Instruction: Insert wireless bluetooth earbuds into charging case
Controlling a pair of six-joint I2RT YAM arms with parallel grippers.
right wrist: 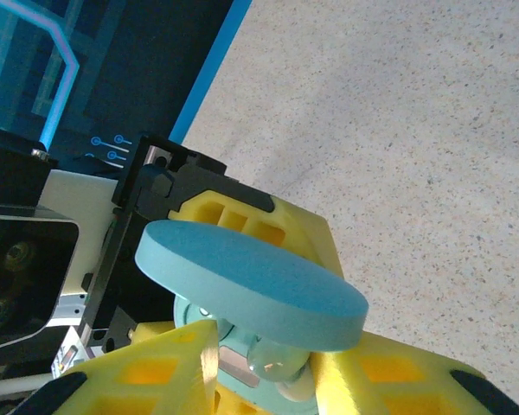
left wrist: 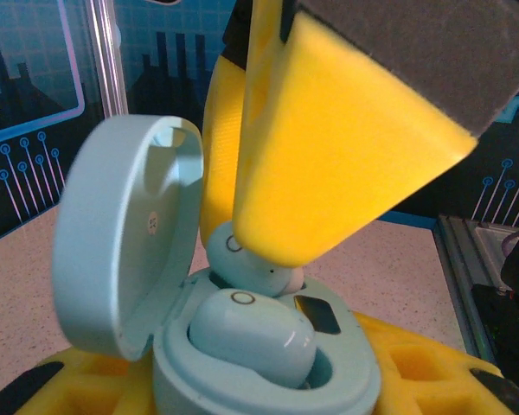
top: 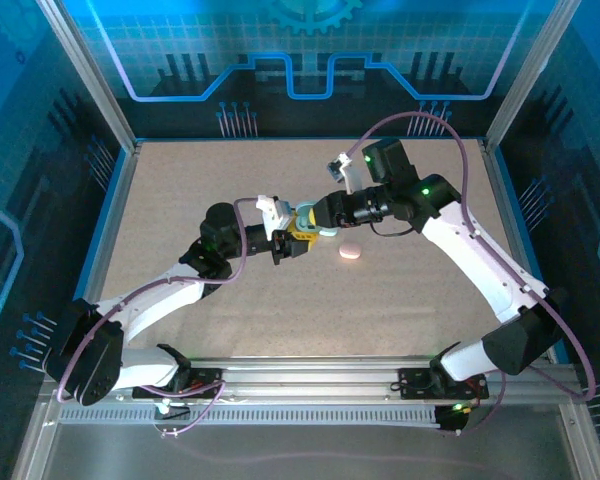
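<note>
My left gripper (top: pixel 292 243) (left wrist: pixel 251 385) is shut on a pale teal charging case (left wrist: pixel 346 367), its lid (left wrist: pixel 125 233) standing open. One pale teal earbud (left wrist: pixel 251 333) lies in the near well. A second earbud (left wrist: pixel 242 264) (right wrist: pixel 281 363) sits tilted in the far well, right under a yellow finger (left wrist: pixel 329 156) of my right gripper (top: pixel 312 218) (right wrist: pixel 272 372). In the right wrist view the jaws stand a little apart on either side of that bud, with a gap on the left side. The lid (right wrist: pixel 251 285) hides part of the case there.
A shut pink oval case (top: pixel 350 251) lies on the speckled tabletop (top: pixel 420 280), just right of the two grippers. Metal frame posts and blue panels ring the table. The rail with both arm bases runs along the near edge.
</note>
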